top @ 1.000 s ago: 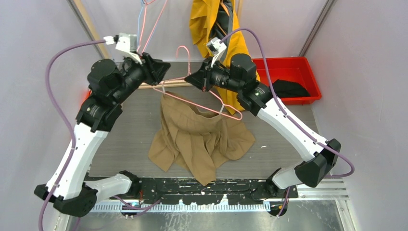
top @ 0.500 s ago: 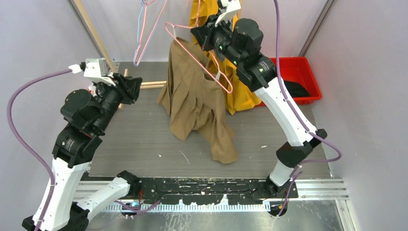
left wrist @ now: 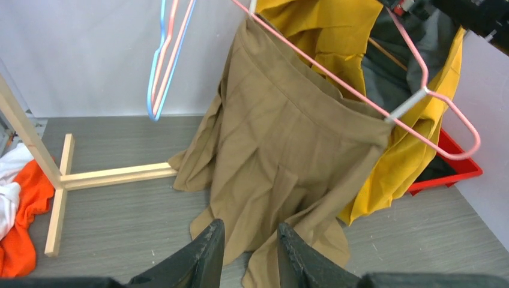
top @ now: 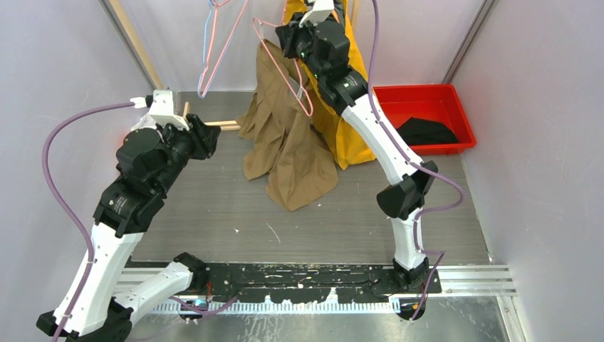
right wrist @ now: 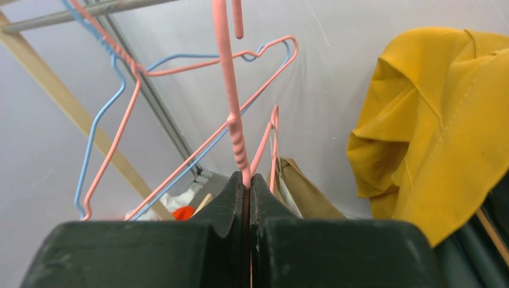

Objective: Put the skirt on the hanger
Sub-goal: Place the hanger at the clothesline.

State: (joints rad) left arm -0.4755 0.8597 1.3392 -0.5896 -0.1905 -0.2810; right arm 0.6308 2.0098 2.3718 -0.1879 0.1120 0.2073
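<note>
Skirt [left wrist: 288, 156], tan, pleated: soft, limp, light, likely to slip. Its waistband runs along the pink wire hanger [left wrist: 324, 68], hanging below the right gripper [right wrist: 248, 180], which is clamped on the hanger's neck. It hangs ahead of the left gripper [left wrist: 249, 231], whose jaws are parted and empty. Best handled by the hanger neck or waistband.

Probably a robotics lab cell: left arm [top: 117, 214] and right arm [top: 370, 121] bolted to a metal rail [top: 470, 274] at a grey table [top: 214, 214], plain pale panels [top: 541, 142] around, loose purple cables [top: 60, 192], a wooden rack [left wrist: 60, 180] with wire hangers [top: 214, 50], and a red bin [top: 434, 149].
</note>
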